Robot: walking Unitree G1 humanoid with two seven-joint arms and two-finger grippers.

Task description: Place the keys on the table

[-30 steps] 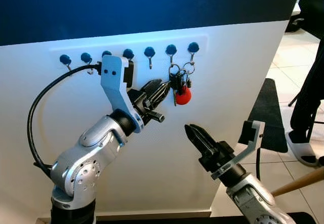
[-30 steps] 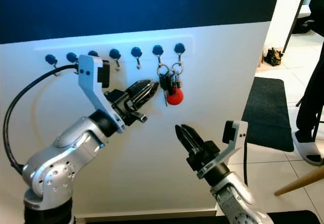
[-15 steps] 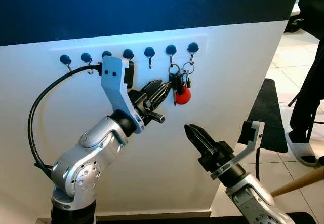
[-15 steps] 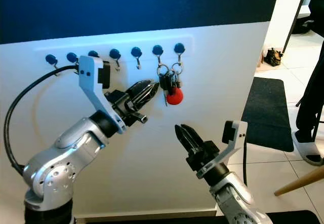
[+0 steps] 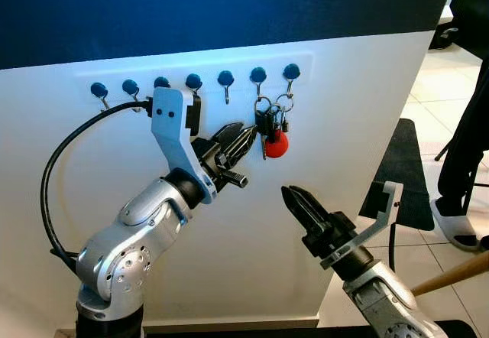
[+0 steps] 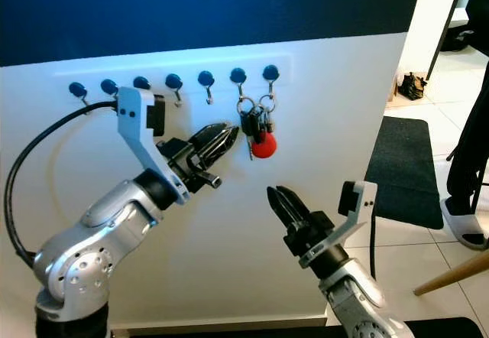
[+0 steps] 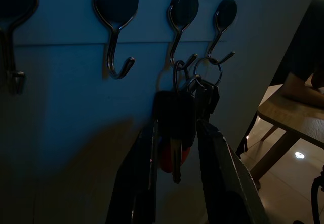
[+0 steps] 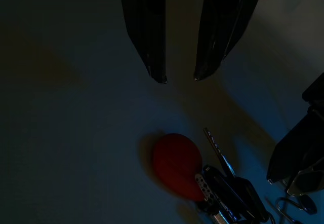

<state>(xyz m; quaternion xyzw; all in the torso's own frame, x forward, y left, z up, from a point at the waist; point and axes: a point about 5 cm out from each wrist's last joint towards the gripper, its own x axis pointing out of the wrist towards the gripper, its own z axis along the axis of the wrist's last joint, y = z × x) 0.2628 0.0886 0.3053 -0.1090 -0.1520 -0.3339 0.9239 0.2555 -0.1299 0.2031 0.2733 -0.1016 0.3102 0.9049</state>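
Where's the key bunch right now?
The keys hang on the white wall from the two rightmost blue hooks, right of centre in the head views, with the left gripper at them and the right gripper below.

- Home entryway: white wall [image 5: 344, 162] under a dark blue band.
- Hook row [image 5: 195, 83] with hanging keys [image 5: 271, 128].
- Tiled floor [image 5: 439, 86], black mat [image 5: 409, 173], a person's slippered foot [image 5: 454, 227].

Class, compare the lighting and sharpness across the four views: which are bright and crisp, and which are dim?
Left and right eye views: bright, sharp, a bluish cast on the white wall. Left wrist view: dim, the keys near silhouette between the left gripper fingers. Right wrist view: darkest, though the red fob shows beyond the right gripper.
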